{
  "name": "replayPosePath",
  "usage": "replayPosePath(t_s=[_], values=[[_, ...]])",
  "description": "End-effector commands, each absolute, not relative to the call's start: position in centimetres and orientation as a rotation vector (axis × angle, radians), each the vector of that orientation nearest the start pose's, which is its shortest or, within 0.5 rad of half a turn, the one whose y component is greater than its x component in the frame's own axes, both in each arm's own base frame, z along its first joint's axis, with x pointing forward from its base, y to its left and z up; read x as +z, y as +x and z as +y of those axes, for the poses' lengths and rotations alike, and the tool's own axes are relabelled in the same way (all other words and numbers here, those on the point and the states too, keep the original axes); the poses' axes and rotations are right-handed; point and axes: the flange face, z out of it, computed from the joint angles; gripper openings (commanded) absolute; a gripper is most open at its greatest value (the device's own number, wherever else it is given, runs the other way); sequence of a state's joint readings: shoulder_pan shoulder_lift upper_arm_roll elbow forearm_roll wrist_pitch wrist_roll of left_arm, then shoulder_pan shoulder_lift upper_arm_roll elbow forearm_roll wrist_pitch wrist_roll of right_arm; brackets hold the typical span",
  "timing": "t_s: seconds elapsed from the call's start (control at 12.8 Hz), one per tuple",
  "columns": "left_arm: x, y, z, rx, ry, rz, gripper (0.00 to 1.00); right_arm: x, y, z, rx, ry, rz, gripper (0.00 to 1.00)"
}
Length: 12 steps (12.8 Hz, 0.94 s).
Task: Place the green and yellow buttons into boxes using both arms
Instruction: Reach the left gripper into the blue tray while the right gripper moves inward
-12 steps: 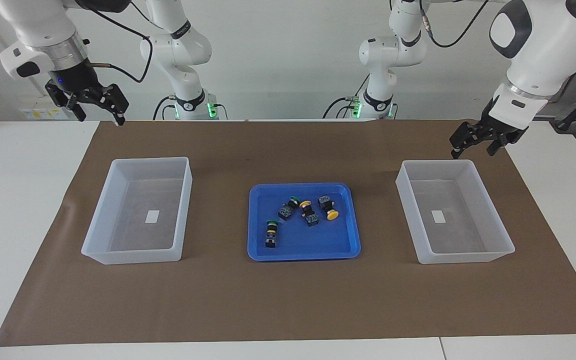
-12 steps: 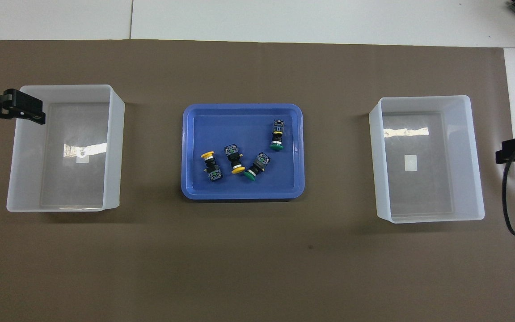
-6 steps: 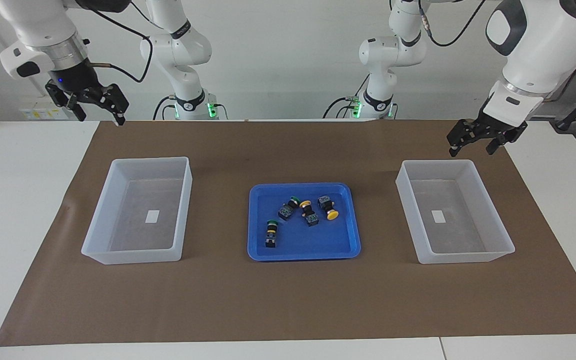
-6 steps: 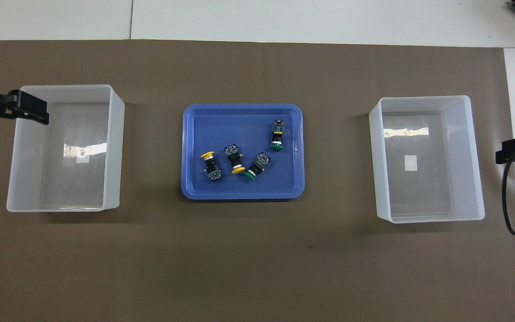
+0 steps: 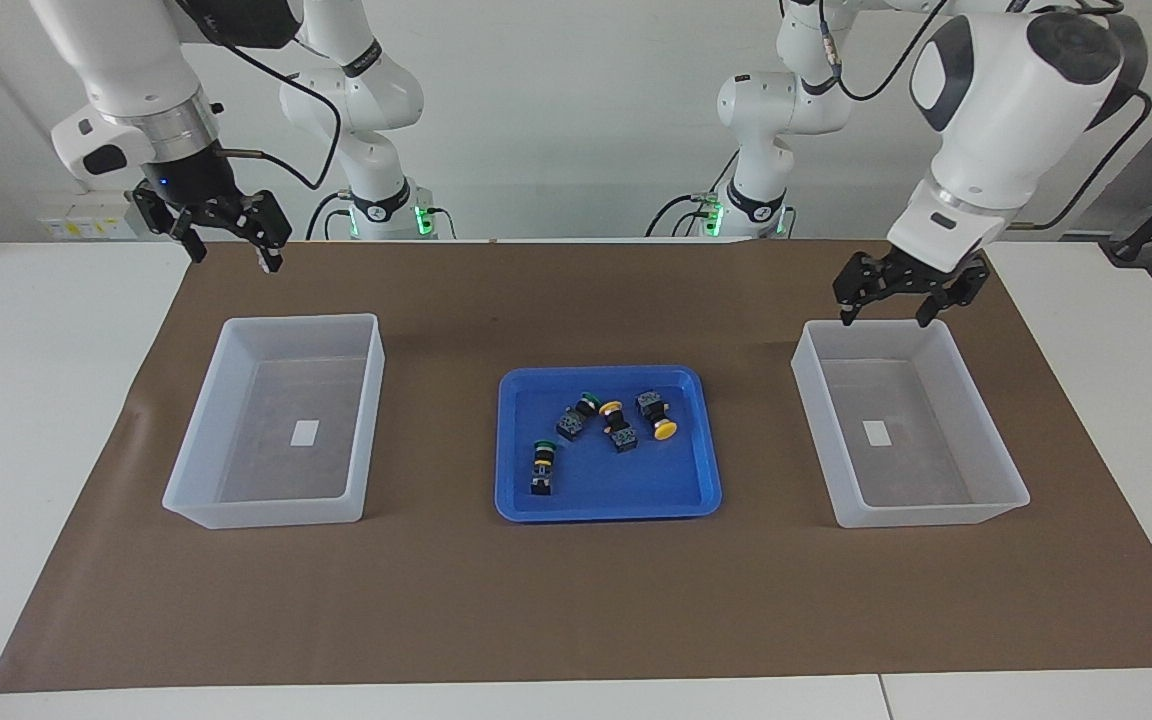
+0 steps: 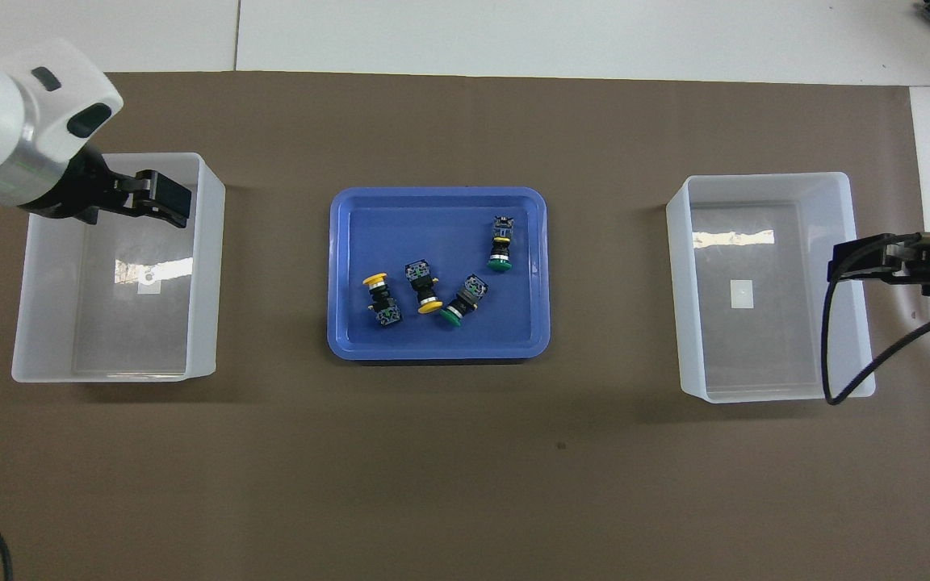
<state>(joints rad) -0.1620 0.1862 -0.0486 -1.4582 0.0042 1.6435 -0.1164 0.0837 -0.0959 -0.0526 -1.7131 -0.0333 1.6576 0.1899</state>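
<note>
Four buttons lie on their sides in the blue tray [image 5: 606, 500] at the table's middle. These are two green buttons [image 5: 541, 465] [image 5: 577, 414] and two yellow buttons [image 5: 619, 426] [image 5: 658, 416]. In the overhead view the yellow ones [image 6: 381, 299] [image 6: 425, 291] lie toward the left arm's end and the green ones [image 6: 462, 301] [image 6: 500, 246] toward the right arm's. One box [image 5: 926, 512] [image 6: 203, 266] stands at the left arm's end, the other box [image 5: 266, 512] [image 6: 756, 389] at the right arm's. My left gripper [image 5: 886, 312] [image 6: 168, 199] is open and empty over its box. My right gripper [image 5: 234, 257] [image 6: 846, 262] is open and empty, raised over the mat beside its box.
A brown mat [image 5: 576, 600] covers most of the white table and carries the tray and both boxes. A black cable [image 6: 860, 371] hangs from the right arm over its box's outer wall in the overhead view.
Both grippers have moved in toward the table's middle. The left one has come over its box, and the right one has shifted a little. The buttons have not moved.
</note>
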Motion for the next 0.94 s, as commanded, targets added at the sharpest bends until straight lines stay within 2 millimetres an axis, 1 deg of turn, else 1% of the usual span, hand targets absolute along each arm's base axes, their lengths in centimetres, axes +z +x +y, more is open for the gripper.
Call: replayPosePath(t_s=[0.0, 0.16, 0.23, 0.31, 0.39, 0.47, 0.55, 0.62, 0.78, 0.86], values=[[53.1, 60.9, -15.4, -0.007, -3.184, 0.045, 1.00, 61.0, 52.9, 2.1, -0.070, -3.151, 0.250, 1.00], [49.9, 60.3, -17.8, -0.061, -3.203, 0.000, 1.00, 60.9, 52.9, 2.1, -0.070, -3.151, 0.250, 1.00], [48.6, 60.0, -19.6, -0.070, -3.210, -0.029, 1.00, 60.9, 52.9, 2.3, -0.070, -3.151, 0.245, 1.00], [47.4, 59.8, -20.8, -0.084, -3.212, -0.058, 1.00, 60.7, 52.9, 2.4, -0.070, -3.151, 0.252, 1.00], [45.7, 59.5, -22.9, -0.077, -3.215, -0.079, 1.00, 60.3, 53.1, 2.7, -0.065, -3.146, 0.259, 1.00], [43.9, 59.5, -24.9, -0.082, -3.217, -0.111, 0.97, 59.9, 53.3, 3.1, -0.051, -3.129, 0.275, 1.00], [42.2, 58.7, -26.9, -0.094, -3.222, -0.105, 0.97, 59.8, 53.4, 3.2, -0.049, -3.122, 0.278, 1.00], [41.0, 58.0, -27.6, -0.098, -3.223, -0.092, 0.97, 59.8, 53.5, 3.2, -0.056, -3.119, 0.278, 1.00], [38.7, 56.4, -29.3, -0.080, -3.218, -0.040, 0.97, 58.9, 54.2, 3.4, -0.079, -3.116, 0.273, 1.00], [37.4, 55.7, -29.8, -0.070, -3.216, -0.027, 0.96, 57.6, 55.0, 4.4, -0.080, -3.111, 0.251, 1.00]])
